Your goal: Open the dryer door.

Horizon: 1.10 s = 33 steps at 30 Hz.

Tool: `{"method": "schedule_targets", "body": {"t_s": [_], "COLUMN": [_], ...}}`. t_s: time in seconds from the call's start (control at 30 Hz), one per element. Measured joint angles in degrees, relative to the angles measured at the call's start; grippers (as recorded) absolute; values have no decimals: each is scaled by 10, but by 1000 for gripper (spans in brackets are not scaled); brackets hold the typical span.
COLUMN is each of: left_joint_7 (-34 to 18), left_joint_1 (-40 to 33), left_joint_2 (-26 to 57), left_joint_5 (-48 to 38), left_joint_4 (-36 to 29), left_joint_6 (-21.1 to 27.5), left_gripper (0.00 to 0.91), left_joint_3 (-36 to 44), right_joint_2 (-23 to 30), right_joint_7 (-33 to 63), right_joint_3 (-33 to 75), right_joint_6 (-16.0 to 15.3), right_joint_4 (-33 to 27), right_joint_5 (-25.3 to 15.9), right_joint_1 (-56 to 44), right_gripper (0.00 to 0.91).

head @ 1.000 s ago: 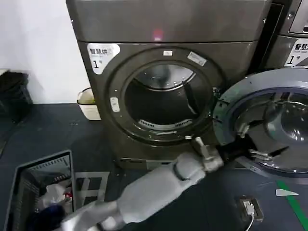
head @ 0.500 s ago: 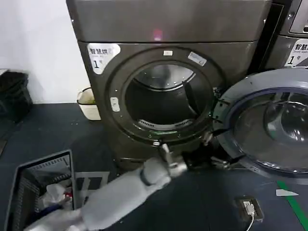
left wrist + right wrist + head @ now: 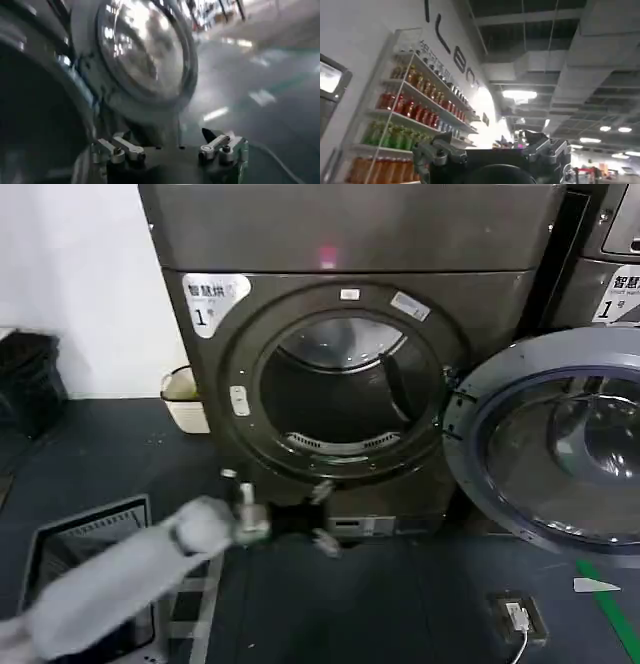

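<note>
Hanging wide open on its right-hand hinge, the large round dryer door (image 3: 560, 439) with grey-blue plastic inner side and tinted glass centre stands beside the dark steel dryer (image 3: 350, 334), whose drum mouth (image 3: 340, 389) is bare. A white label (image 3: 210, 296) on the upper left of the dryer's front carries Chinese characters and "1". The left claw (image 3: 322, 516) hovers low before the machine's base, below the drum mouth, fingers spread and gripping nothing, apart from the door. The neighbouring machine (image 3: 615, 274) bears a similar label. The right claw (image 3: 492, 150) points up toward shelves of bottles (image 3: 415, 107), fingers spread.
</note>
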Motion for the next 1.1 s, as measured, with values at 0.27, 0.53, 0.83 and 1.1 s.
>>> {"method": "schedule_targets", "body": {"t_s": [0.27, 0.53, 0.83, 1.1], "left_joint_7": [27, 4, -15, -45], "left_joint_1": [-26, -15, 96, 147], "left_joint_2": [153, 265, 345, 404], "left_joint_5": [57, 70, 58, 31], "left_joint_4": [-17, -33, -38, -69], "left_joint_6": [52, 90, 98, 146], "left_gripper": [907, 907, 907, 907], "left_joint_3": [31, 53, -6, -25], "right_joint_2": [-14, -19, -23, -31], "right_joint_7": [2, 9, 5, 4], "right_joint_3": [15, 17, 15, 15], "right_joint_6": [-13, -15, -10, -8], "right_joint_4": [-3, -2, -11, -16], "right_joint_5": [-1, -23, -27, -31], "right_joint_1": [-3, 9, 14, 17], "right_gripper": [907, 907, 907, 907]}}
